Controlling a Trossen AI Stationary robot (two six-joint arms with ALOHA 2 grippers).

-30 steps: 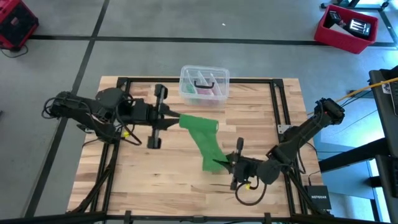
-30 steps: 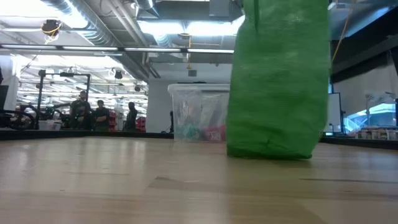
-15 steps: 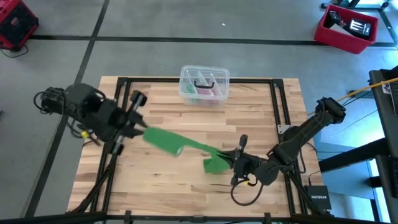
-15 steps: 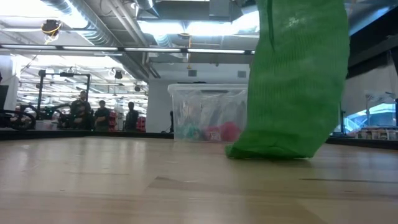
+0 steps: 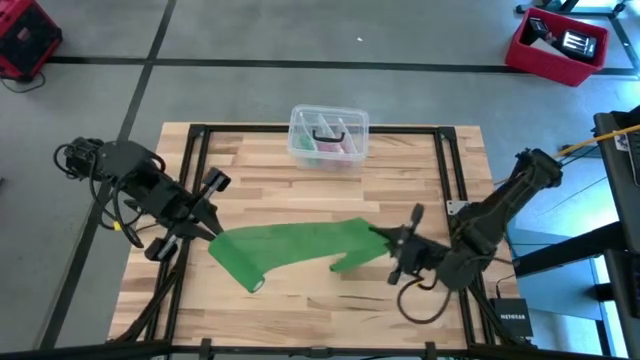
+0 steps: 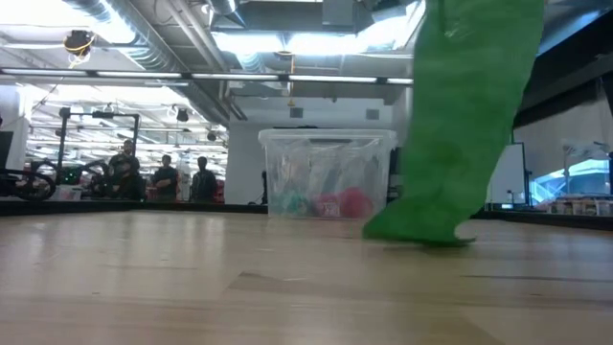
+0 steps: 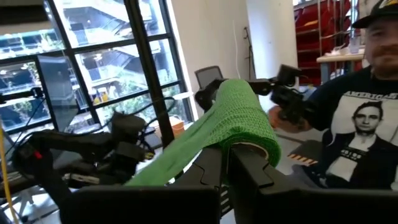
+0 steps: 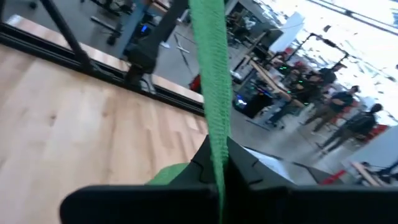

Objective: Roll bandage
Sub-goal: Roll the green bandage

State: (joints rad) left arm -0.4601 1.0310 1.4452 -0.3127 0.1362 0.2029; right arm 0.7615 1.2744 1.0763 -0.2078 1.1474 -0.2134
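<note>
The left gripper is clamped shut, its arm reaching in from the table's left edge. The right gripper is also pinched shut, its arm bent low at the right side.

a light wooden table of butcher-block planks carries the things; a black metal frame runs along its edges; near the far edge, about the middle, a clear plastic box with a lid stands directly on the wood, pink and dark items showing through its walls; nearer the front, a lower fold of the green bandage touches the tabletop right of centre, the rest of the strip lifted off the wood; the table stands on a grey floor.
</note>
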